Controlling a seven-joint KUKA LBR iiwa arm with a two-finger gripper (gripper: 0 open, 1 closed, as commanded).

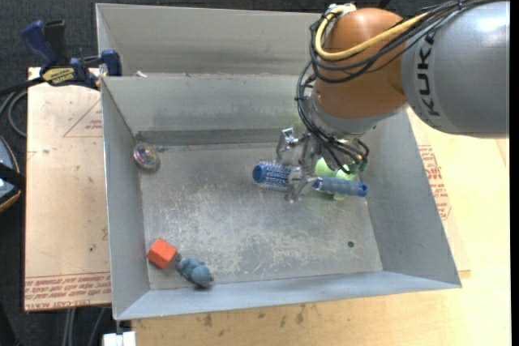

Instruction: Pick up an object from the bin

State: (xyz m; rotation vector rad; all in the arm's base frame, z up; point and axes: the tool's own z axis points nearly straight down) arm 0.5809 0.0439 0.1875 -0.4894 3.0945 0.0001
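My arm: comes in from the right of the view, w/ the orange cover [361,61] on the wrist and cables [340,148] looped round it & trailing below.
My gripper [297,174]: low in the bin [203,105], right of centre, over the back half of the floor.
Grip state: can't tell. Metal parts, cables & nearby things overlap there, so no call on open vs closed, or on whether I've got hold of anything.
Nearest thing: blue round hairbrush [272,173], long, lying on its side on the floor, the right end of its bristle head right at my gripper. Contact or not: can't tell.
Also close: the brush's blue handle, lying approx. left-right on the floor, just right of my gripper.
Behind the handle: green thing [328,168], bright, partly under my cables, shape unclear.
Grouping: the brush & green thing sit close together under my wrist, w/ the bristle head to the left and the handle & green thing to the right.
Far left: small shiny round thing [146,158], near the left wall at the foot of the back wall, well apart from my gripper.
Front left: orange block [162,254] & grey-blue lump [195,272], just beside each other, poss. touching, near the front wall, well apart from my gripper.
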